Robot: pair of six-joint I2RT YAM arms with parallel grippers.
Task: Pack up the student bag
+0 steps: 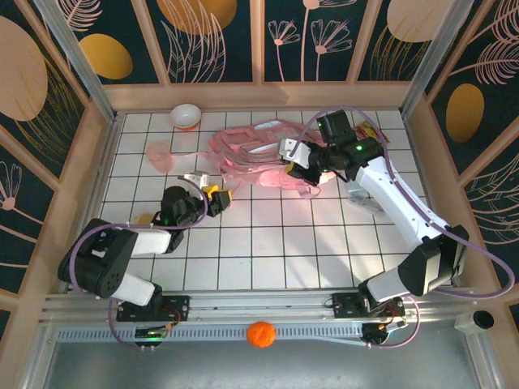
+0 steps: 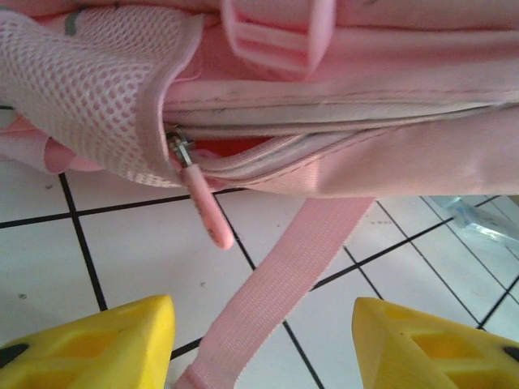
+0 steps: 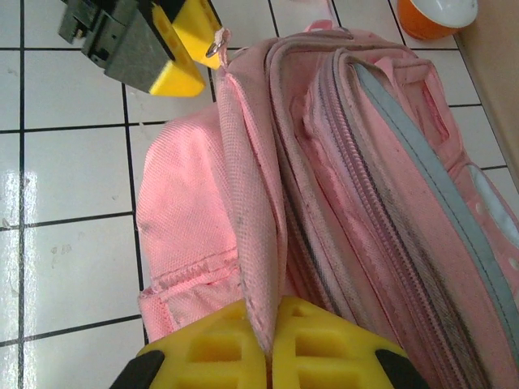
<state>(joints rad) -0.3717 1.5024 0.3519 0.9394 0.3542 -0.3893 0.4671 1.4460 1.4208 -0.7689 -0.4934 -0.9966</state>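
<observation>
Yellow fingers (image 3: 211, 356) of the right gripper (image 3: 270, 336) are pressing together on a raised fold of pink fabric, so this gripper is clamping the student bag (image 3: 349, 186) by its near end. Seen from above, the student bag (image 1: 251, 158) is lying crumpled on the far middle of the tiled table (image 1: 268, 251), its long axis running roughly left to right, one end sitting at the right gripper (image 1: 293, 168) and the other reaching toward the orange bowl (image 1: 186, 116) at the far left. Over on the other side, the left gripper (image 1: 217, 198) is sitting low at the bag's near-left edge with its jaws standing apart and gripping nothing. In the left wrist view the left gripper (image 2: 259, 348) is facing the bag's side, the pink zip pull (image 2: 203, 207) is hanging just ahead of the fingers beside a mesh pocket (image 2: 89, 89), and a pink strap (image 2: 284, 275) is trailing across the tiles between them.
</observation>
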